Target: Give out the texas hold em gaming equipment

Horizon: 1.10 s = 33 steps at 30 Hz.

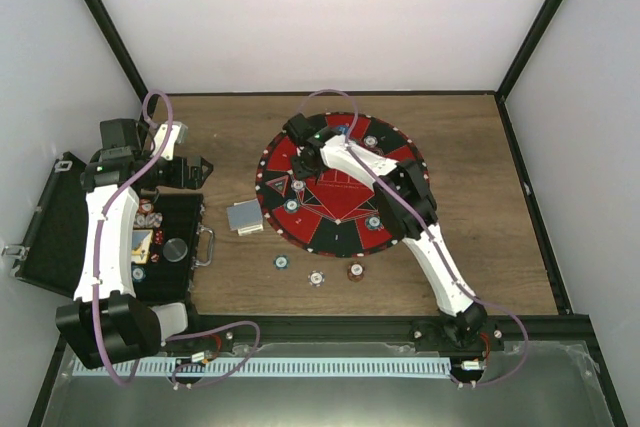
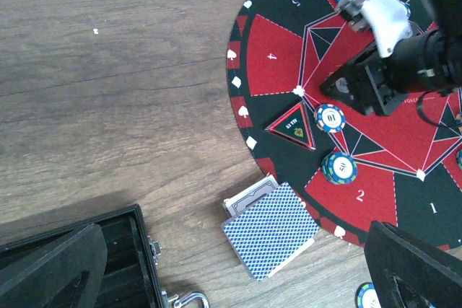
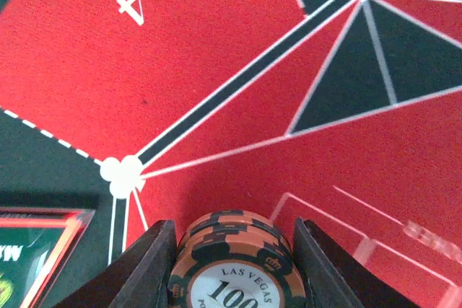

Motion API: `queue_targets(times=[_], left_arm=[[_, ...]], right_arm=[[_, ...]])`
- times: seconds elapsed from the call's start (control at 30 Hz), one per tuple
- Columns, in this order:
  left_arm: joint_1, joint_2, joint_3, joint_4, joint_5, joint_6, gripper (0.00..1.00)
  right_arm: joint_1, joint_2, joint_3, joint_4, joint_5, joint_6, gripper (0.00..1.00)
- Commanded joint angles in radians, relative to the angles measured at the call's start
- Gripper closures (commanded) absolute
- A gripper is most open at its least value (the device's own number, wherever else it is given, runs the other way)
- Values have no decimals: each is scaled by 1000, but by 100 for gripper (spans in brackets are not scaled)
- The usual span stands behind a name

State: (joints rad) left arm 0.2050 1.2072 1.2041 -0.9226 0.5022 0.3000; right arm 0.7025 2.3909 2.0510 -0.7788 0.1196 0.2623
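My right gripper (image 3: 232, 227) is shut on a short stack of orange poker chips (image 3: 234, 265) marked 100, low over the round red and black mat (image 3: 216, 55), near sector 4. In the top view it (image 1: 300, 154) is over the mat's left part. My left gripper (image 2: 231, 279) is open and empty, its fingers (image 2: 50, 265) wide apart, with the grey-blue-backed deck of cards (image 2: 271, 230) at the mat's edge in view between them. In the top view it (image 1: 197, 172) is above the black case (image 1: 50, 237). Blue chip stacks (image 2: 339, 168) and a white chip (image 2: 330, 117) lie on the mat.
A green triangular marker (image 2: 294, 125) sits on the mat (image 1: 340, 187). Three loose chips (image 1: 316, 278) lie on the wood in front of the mat. The open case holds more chips (image 1: 150, 217) and a round black knob. The deck (image 1: 245, 217) lies between case and mat.
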Motion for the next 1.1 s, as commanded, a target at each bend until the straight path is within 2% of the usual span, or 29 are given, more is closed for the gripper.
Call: queue_targets(times=[0.0, 0.5, 0.57, 0.67, 0.83, 0.93, 1.0, 1.07], left_arm=[[7, 5, 15, -3, 12, 15, 0], [7, 9, 7, 2, 9, 17, 0], [5, 5, 3, 2, 9, 16, 0], [6, 3, 1, 0, 10, 16, 0], [6, 0, 3, -1, 8, 16, 0], [6, -1, 8, -1, 9, 17, 0], [7, -2, 10, -1, 9, 16, 0], [6, -1, 12, 0, 10, 16, 0]], right_arm=[[2, 61, 103, -9, -25, -12, 81], [1, 130, 146, -17, -53, -22, 80], [1, 128, 151, -25, -46, -28, 72], [2, 120, 177, -45, -34, -36, 51], [2, 84, 231, -88, -6, -46, 38], [2, -1, 231, -113, 12, -45, 33], [4, -60, 196, -135, 27, -37, 31], [14, -146, 83, -135, 38, -18, 28]])
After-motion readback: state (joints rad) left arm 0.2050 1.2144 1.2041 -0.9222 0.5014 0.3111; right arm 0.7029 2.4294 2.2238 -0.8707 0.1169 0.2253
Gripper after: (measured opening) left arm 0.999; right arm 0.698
